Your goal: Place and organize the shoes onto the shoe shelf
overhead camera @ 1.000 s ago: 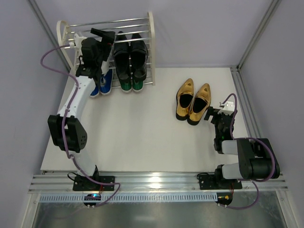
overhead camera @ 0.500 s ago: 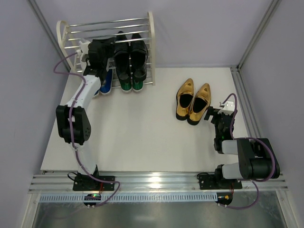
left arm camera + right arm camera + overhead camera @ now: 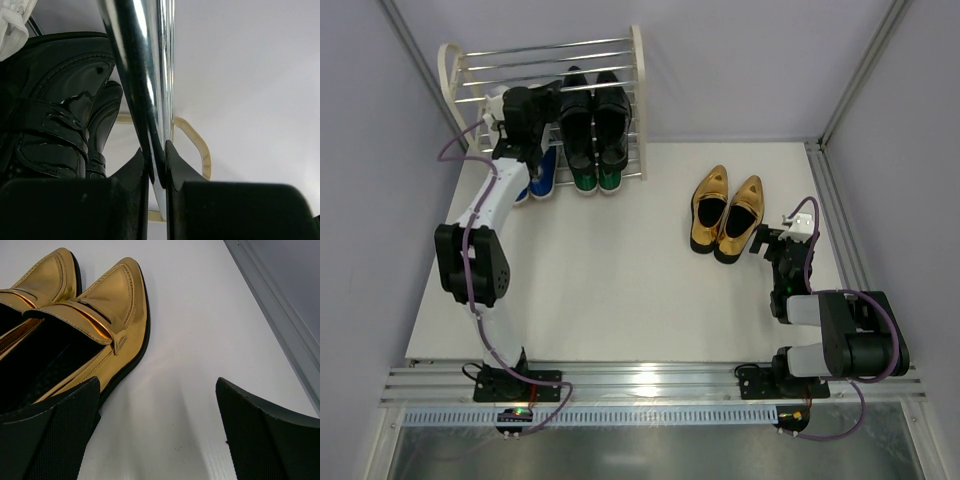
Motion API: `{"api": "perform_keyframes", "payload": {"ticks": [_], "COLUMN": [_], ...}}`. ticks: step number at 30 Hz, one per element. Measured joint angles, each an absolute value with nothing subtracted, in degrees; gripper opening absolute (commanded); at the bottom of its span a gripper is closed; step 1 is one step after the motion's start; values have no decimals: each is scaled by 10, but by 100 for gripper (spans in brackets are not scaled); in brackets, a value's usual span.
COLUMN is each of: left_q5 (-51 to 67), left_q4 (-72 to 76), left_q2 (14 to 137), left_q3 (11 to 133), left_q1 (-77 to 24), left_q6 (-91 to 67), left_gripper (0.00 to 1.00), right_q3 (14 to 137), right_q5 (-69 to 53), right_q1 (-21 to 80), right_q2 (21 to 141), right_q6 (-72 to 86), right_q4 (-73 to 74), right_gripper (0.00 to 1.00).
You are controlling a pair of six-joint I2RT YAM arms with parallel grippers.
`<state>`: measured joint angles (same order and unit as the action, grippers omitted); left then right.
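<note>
Left fingers (image 3: 182, 172) tight on shelf rod (image 3: 131, 65)

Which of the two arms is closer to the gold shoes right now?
Right. The right fingers, open, sit just beside the gold shoes' heel end. The left fingers are far off at the shoe shelf, pinched on a chrome rod.

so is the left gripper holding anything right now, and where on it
Yes: the left gripper is pinched on a chrome rod of the shoe shelf, its fingers either side. The right gripper is open, holding nothing.
</note>
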<state>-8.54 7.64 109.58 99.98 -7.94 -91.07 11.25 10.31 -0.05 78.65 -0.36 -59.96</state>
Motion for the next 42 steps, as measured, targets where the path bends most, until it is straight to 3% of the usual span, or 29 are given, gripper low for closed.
{"api": "perform_keyframes", "payload": {"ticks": [21, 33, 42], "left_q5": [-65, -64, -62], "left_q4": [-55, -122, -143], "left_q2": [985, 800, 791], "left_q3": [938, 788, 788], "left_q1": [-63, -59, -58], "left_q6": [-893, -849, -834], "left_gripper": [0, 0, 3], "right_q3": [112, 112, 112], "right_q5": [103, 103, 103], "right_q1": [-1, -1, -1], "right_q2": [787, 787, 787], "right_q6": [-4, -4, -4], "right_q4": [-600, -600, -600], "right_gripper": [97, 97, 97]}}
